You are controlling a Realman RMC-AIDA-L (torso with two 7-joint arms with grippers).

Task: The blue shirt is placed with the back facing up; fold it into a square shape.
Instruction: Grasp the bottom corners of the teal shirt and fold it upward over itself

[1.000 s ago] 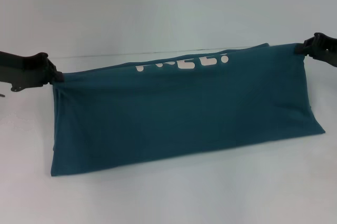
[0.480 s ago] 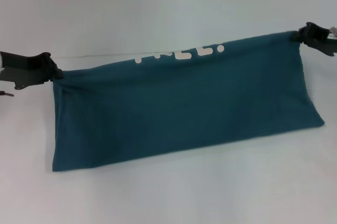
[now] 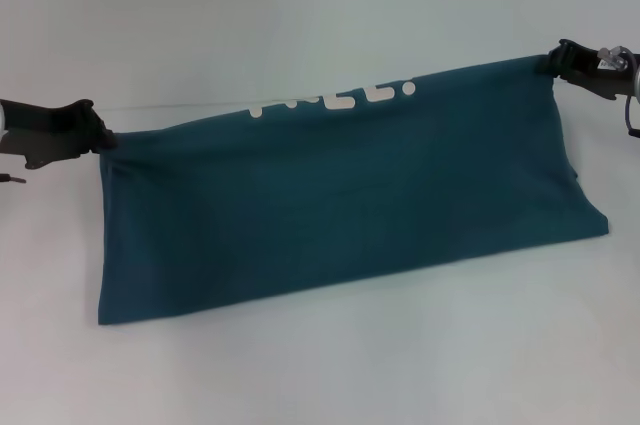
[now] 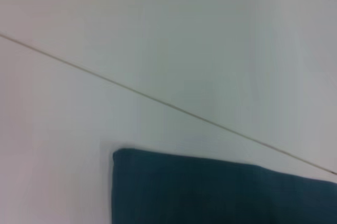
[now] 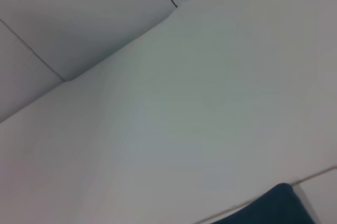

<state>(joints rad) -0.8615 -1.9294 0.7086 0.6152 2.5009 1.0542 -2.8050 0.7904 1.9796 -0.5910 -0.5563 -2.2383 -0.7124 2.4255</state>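
Note:
The blue shirt is stretched wide between my two grippers, its upper edge lifted and its lower edge resting on the white table. White lettering peeks out along the raised top edge. My left gripper is shut on the shirt's left top corner. At the far right, my right gripper is shut on the right top corner, held higher than the left. A corner of the shirt shows in the left wrist view, and a small tip of the shirt in the right wrist view.
A thin seam line runs across the table behind the shirt. The white table top goes on beyond it.
My right gripper has moved back, shifting the shirt's right top corner and tilting the top edge. The left gripper has barely moved.

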